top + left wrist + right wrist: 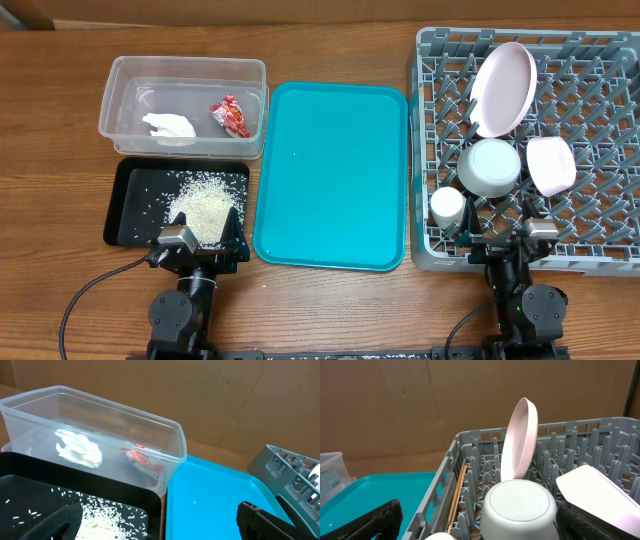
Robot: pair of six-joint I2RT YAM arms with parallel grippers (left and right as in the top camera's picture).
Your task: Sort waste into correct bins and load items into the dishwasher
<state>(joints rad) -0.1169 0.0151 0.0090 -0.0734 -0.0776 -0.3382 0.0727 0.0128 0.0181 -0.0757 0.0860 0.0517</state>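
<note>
The clear tub holds a white tissue and a red wrapper. Rice lies piled in the black tray. In the grey dish rack a pink plate stands upright, beside an upturned bowl, a second bowl on its side and a small cup. Chopsticks lie along the rack's left wall. My left gripper is open at the black tray's near edge. My right gripper is open at the rack's near edge, empty, facing the bowl.
A large teal tray lies between the bins and the rack, with one stray white speck on it. Bare wooden table runs along the front, where both arm bases and their cables sit. A brown cardboard wall stands behind the table.
</note>
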